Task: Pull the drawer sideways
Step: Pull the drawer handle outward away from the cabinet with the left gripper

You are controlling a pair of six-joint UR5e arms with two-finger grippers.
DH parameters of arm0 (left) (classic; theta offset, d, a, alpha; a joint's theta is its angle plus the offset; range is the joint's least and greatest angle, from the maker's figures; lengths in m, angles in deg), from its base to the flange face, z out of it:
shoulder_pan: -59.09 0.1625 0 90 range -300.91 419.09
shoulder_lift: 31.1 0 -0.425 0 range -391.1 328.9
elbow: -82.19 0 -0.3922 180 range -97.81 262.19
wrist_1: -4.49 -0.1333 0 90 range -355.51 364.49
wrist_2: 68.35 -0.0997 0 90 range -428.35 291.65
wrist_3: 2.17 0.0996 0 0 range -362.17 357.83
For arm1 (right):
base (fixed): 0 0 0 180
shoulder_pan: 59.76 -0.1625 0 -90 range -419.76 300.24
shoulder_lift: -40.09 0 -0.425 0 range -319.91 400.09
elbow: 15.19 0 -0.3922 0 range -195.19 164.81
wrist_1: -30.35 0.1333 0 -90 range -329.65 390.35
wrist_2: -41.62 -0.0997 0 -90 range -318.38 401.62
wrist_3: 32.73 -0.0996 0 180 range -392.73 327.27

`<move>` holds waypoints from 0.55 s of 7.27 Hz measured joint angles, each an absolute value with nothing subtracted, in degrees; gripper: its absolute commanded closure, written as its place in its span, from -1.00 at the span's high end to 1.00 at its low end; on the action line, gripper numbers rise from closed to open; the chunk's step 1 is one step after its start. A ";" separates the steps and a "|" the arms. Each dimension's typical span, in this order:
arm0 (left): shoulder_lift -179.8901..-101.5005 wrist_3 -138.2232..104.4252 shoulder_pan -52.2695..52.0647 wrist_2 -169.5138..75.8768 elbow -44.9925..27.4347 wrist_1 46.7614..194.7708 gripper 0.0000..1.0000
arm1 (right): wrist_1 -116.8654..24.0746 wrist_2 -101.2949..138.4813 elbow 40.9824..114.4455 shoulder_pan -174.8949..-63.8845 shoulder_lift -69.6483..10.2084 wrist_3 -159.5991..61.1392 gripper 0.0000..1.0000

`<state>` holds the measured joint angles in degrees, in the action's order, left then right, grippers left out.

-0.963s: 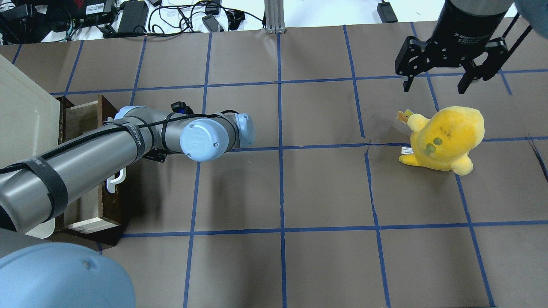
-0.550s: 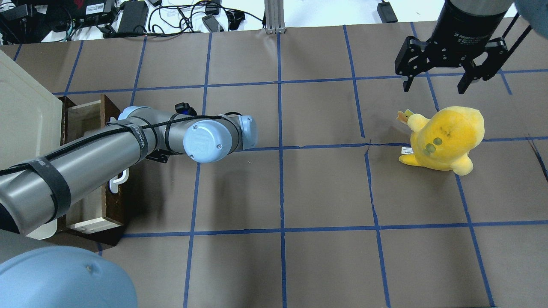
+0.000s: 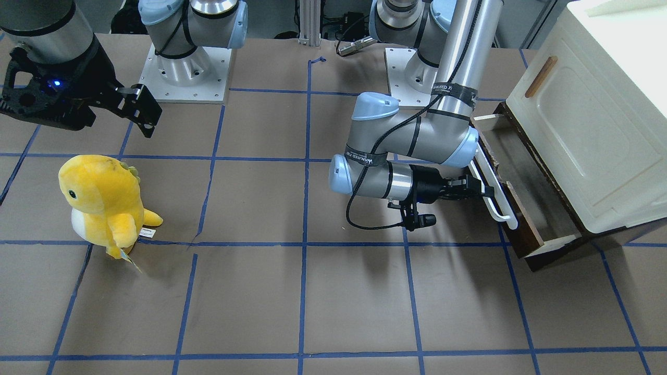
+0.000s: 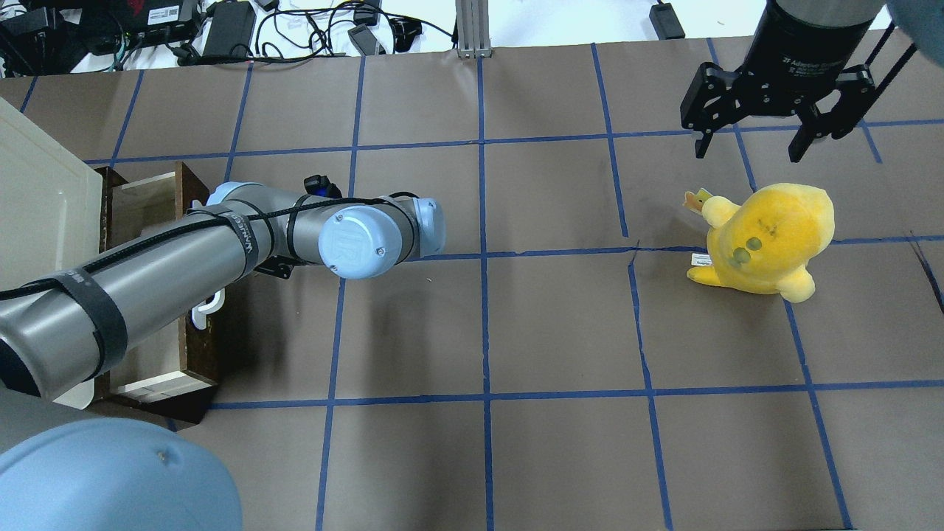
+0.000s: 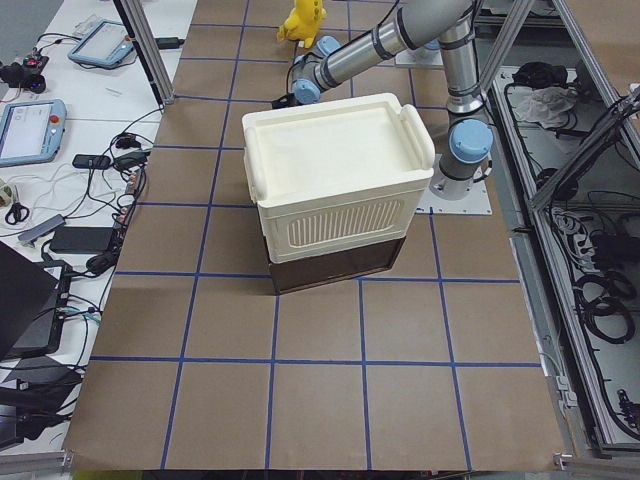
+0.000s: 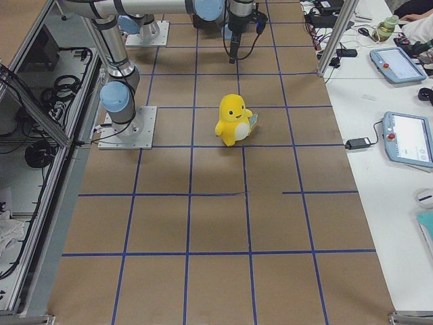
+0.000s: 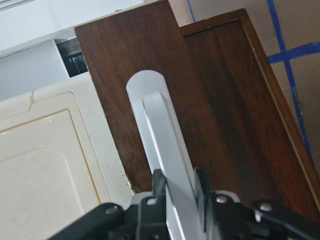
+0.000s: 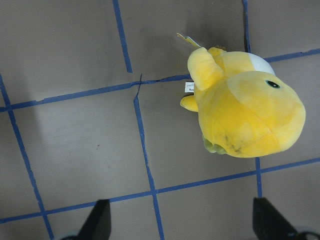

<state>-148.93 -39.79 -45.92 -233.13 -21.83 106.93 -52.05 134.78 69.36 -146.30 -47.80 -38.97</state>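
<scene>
Left gripper [image 7: 177, 189] closes its two black fingers [image 7: 159, 184] tight on the handle [image 7: 159, 145], one on each side of the bar, near the middle of its length. The handle is a long white plastic bar with a rounded end, mounted on the drawer [image 3: 521, 229]. The drawer's front is dark brown wood with visible grain; behind it lies a shallow, pale cream interior. The drawer stands partway out from beneath a cream-white cabinet [image 3: 589, 120] at the end of the table [image 4: 560, 332] on the robot's left. The left arm reaches low and nearly level to the drawer front. Across the blue-taped brown surface, the right gripper [image 4: 748, 153] hangs spread wide with nothing in its grasp, near an upright yellow plush toy [image 4: 767, 236] but clear of it and well apart from the drawer.
</scene>
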 measured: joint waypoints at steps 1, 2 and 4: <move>-149.10 -39.78 -45.88 -233.17 -21.84 106.94 -0.66 | -52.06 134.78 69.36 -146.30 -47.80 -38.97 1.00; -149.11 -39.79 -45.90 -233.21 -21.90 107.00 -0.66 | -52.08 134.78 69.36 -146.30 -47.80 -38.97 1.00; -149.18 -39.78 -46.01 -233.17 -21.95 107.07 -0.63 | -52.09 134.78 69.36 -146.29 -47.80 -38.97 1.00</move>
<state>-149.18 -39.78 -46.01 -233.17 -21.95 107.07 -52.09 134.78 69.36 -146.29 -47.80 -38.97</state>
